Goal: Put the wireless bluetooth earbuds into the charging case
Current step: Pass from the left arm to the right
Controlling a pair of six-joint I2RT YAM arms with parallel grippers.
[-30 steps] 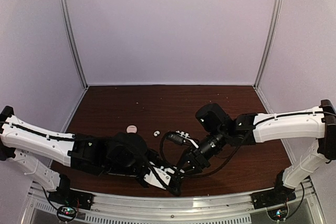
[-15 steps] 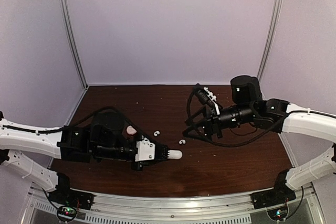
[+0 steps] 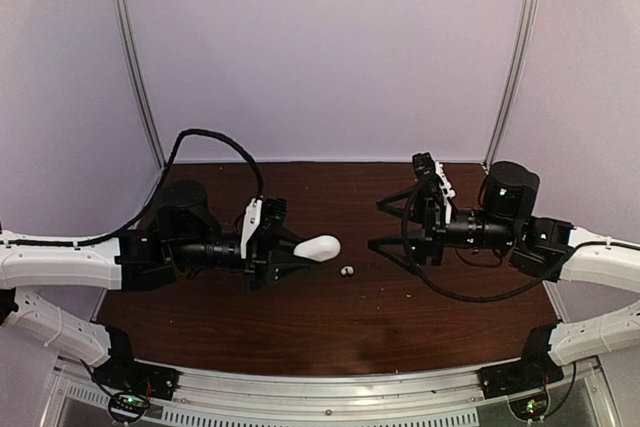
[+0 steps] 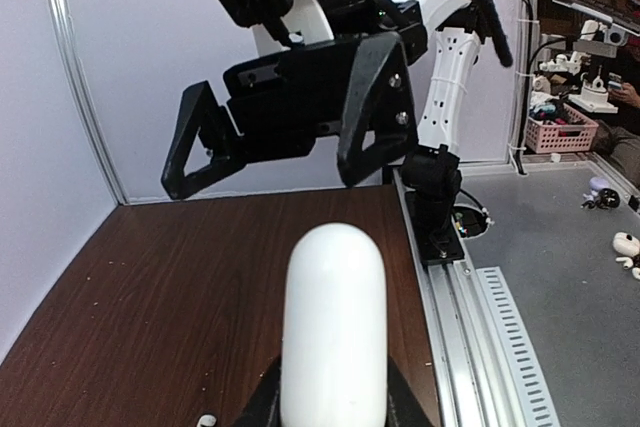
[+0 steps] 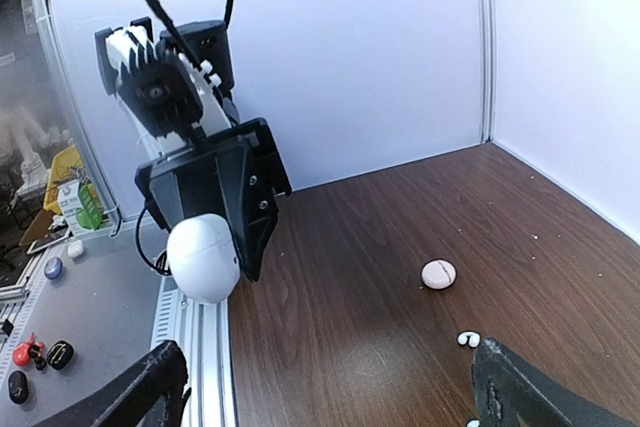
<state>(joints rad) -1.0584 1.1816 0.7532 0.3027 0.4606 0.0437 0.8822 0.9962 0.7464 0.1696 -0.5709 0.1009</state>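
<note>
Overhead, we see the left gripper point(image 3: 290, 250) clamped on the white oval case point(image 3: 320, 247), holding it off the bench point(image 3: 300, 332) with its free end towards the right gripper point(image 3: 383, 224), whose jaws stand wide with nothing between them. One earbud point(image 3: 348, 271) lies on the bench between the two grippers (a second we cannot pick out from above). From the right wrist we also find a small round whitish piece point(image 5: 438, 273) lying near it.

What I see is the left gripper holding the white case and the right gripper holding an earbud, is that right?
No. The left gripper holds the white case, but the right gripper is open and empty; the top view shows an earbud lying on the table.
</note>
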